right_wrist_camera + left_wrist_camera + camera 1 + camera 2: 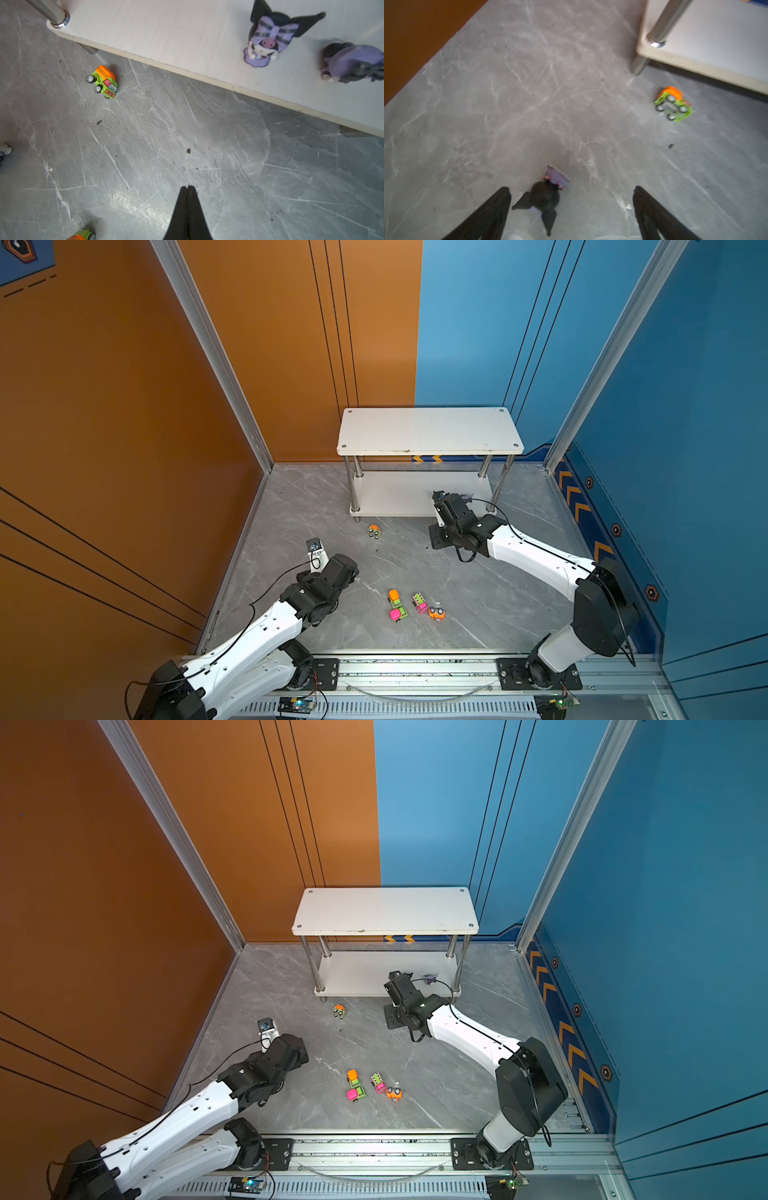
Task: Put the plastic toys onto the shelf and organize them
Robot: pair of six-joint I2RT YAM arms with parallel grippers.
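Hovering over the table (pixel 488 104), my left gripper (pixel 571 187) gapes wide with a toppled figurine (pixel 545 197) between its fingers (pixel 496 207); my right gripper (pixel 188 187), clamped empty, faces the shelf (pixel 187 37) bearing two more figurines (pixel 266 41).

Grey marble bench (pixel 478 605), white two-tier shelf (pixel 430 431) standing at the back. Two black-and-lilac figurines (pixel 266 41) on its lower board. On the bench: green-orange car (pixel 375 531) tipped sideways near the shelf, four cars (pixel 398 612) bunched up front, third figurine (pixel 545 197) lying down.
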